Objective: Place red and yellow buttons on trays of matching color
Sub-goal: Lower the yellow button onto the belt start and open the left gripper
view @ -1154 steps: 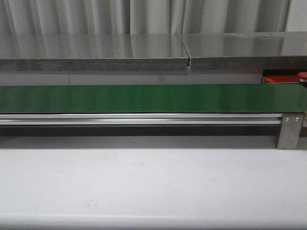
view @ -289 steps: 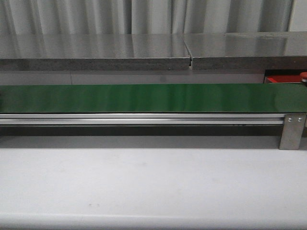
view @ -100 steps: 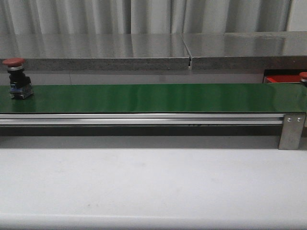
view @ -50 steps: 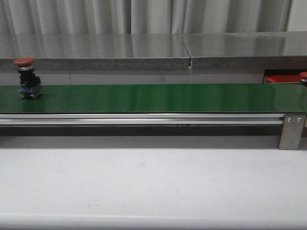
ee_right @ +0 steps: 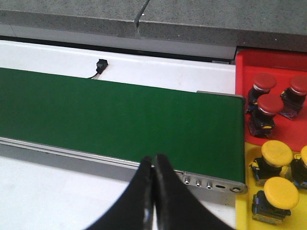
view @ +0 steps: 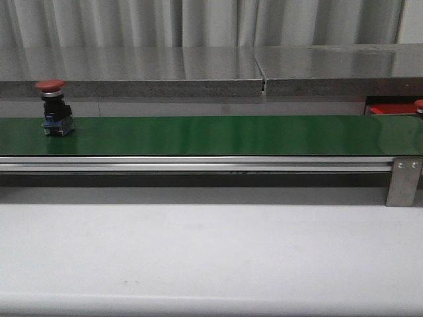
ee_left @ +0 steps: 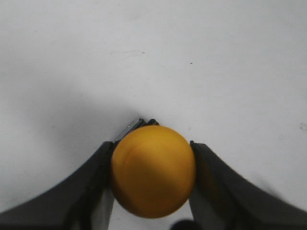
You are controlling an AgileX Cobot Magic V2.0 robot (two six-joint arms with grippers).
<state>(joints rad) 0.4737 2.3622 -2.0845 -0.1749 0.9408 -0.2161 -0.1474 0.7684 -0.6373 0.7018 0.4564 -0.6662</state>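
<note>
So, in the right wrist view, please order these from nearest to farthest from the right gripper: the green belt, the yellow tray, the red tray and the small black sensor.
1. Green belt: directly beyond the right gripper.
2. Yellow tray: off to the side, past the belt's end.
3. Black sensor and red tray: both beyond the belt's far edge, too close to call.

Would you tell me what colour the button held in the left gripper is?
Yellow-orange; the button shows best in the left wrist view.

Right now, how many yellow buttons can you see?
4. Three yellow buttons stand on the yellow tray beside the green belt, one cut off at the edge. The left tool grips the fourth yellow button. More may be hidden.
</note>
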